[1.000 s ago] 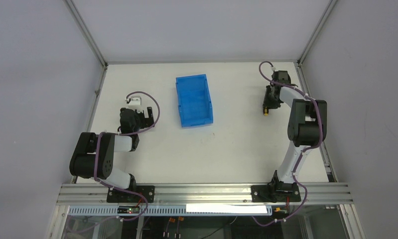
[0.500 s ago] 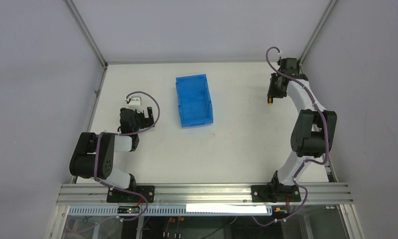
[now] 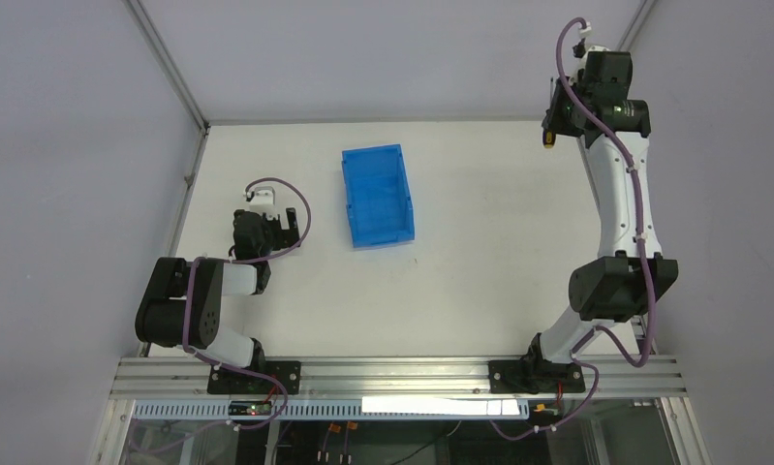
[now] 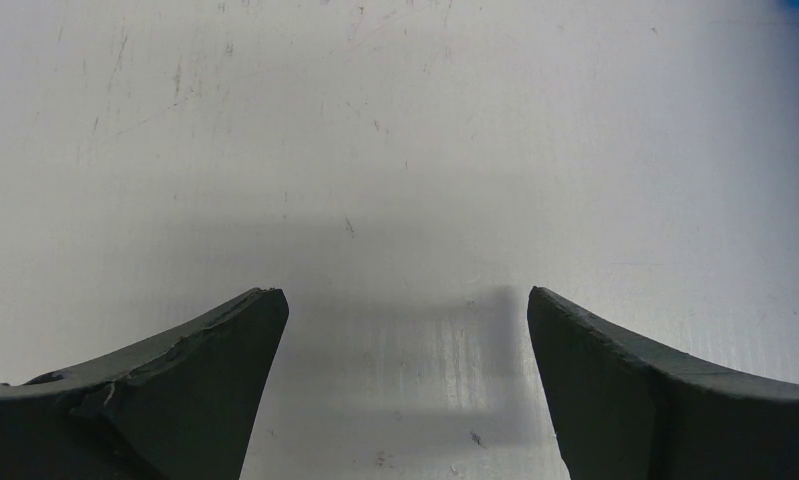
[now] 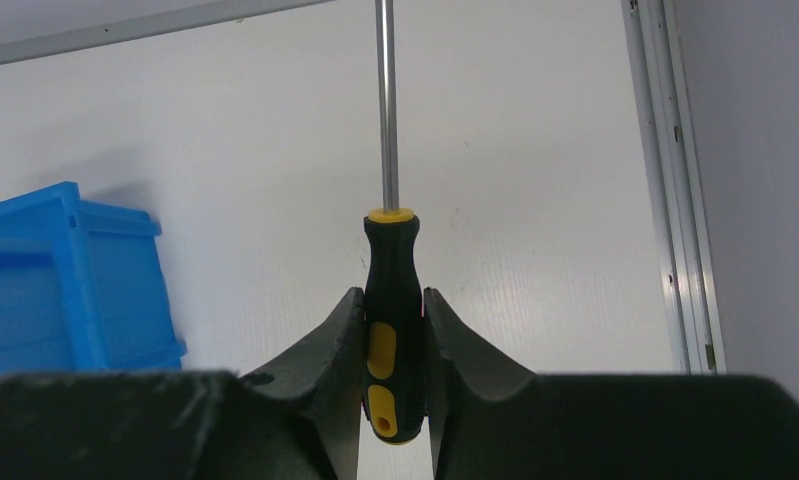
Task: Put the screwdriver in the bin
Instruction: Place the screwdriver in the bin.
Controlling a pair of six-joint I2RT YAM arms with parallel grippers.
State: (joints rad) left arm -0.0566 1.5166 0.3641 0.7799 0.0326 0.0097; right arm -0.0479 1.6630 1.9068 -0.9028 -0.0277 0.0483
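Transport step in hand: right gripper (image 5: 393, 296) clamped on screwdriver (image 5: 392, 330) handle, shaft pointing away from wrist. Tool appears clear of table (image 3: 479, 252), up at far right corner. Bin (image 3: 372, 152) well apart to left, open top up. Left gripper (image 4: 405, 300) spread wide, holding nothing. Next move calls for swing left over bin, lowering between walls, then release.

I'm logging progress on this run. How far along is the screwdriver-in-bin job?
Done: the grasp; the right gripper is shut on the screwdriver by its handle. In hand: it is held up over the far right corner of the table. To do: carry it left to the bin and release it inside. The left gripper is open, holding nothing.
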